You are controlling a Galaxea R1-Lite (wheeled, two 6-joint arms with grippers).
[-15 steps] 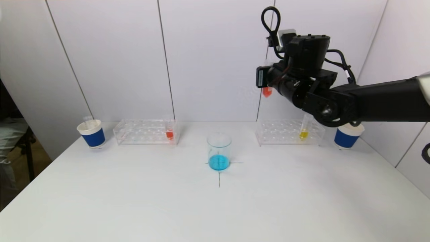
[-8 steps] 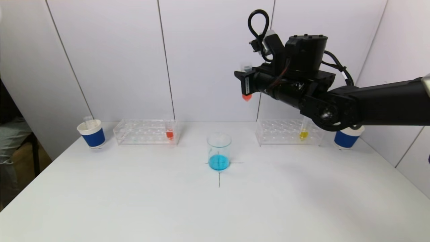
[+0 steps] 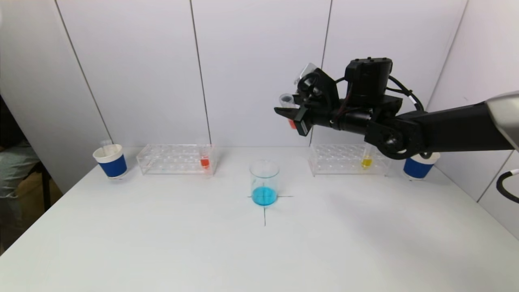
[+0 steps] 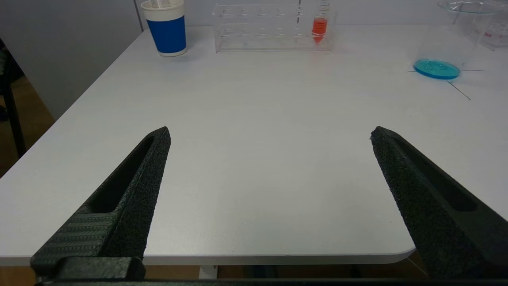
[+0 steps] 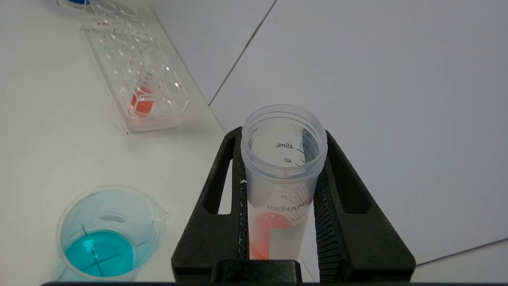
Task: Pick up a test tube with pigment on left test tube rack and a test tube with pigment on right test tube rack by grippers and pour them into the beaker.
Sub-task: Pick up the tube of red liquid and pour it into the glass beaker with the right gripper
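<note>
My right gripper (image 3: 288, 113) is shut on a test tube (image 3: 288, 106) with orange pigment, held high above the table, up and to the right of the beaker (image 3: 264, 182). The tube (image 5: 282, 174) leans, its open mouth turned toward the left. The beaker (image 5: 107, 234) holds blue liquid and stands on a cross mark. The left test tube rack (image 3: 176, 159) holds an orange tube (image 3: 204, 160). In the right test tube rack (image 3: 348, 160) stands a yellow tube (image 3: 366, 161). My left gripper (image 4: 270, 130) is open and empty over the table's near left edge, outside the head view.
A blue-and-white paper cup (image 3: 110, 161) stands left of the left rack, another (image 3: 417, 167) right of the right rack, partly behind my right arm. White wall panels close off the back of the table (image 3: 162, 243).
My right arm has carried the orange tube leftward from above the right rack toward the beaker, and the wrist has turned, tipping the tube from upright. The left gripper has not moved.
</note>
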